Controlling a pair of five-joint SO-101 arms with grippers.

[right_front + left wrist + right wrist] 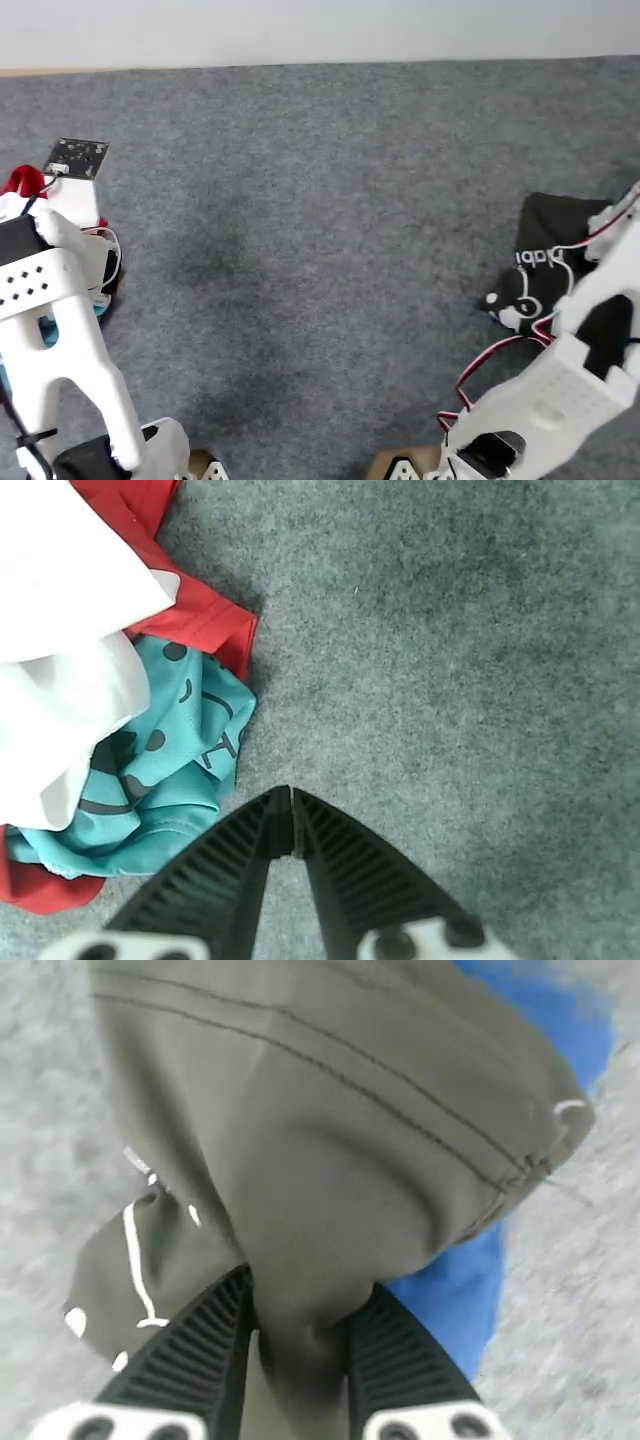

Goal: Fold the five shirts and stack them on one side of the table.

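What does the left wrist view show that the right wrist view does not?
Left wrist view, not the right: a heap of three shirts, the white shirt on top of the red shirt and the teal shirt, and the left gripper shut on nothing beside the heap.

Right wrist view, not the left: the right gripper shut on a fold of the olive shirt, with the blue shirt under it.

Both: the grey table cover and a pair of black ribbed fingers.
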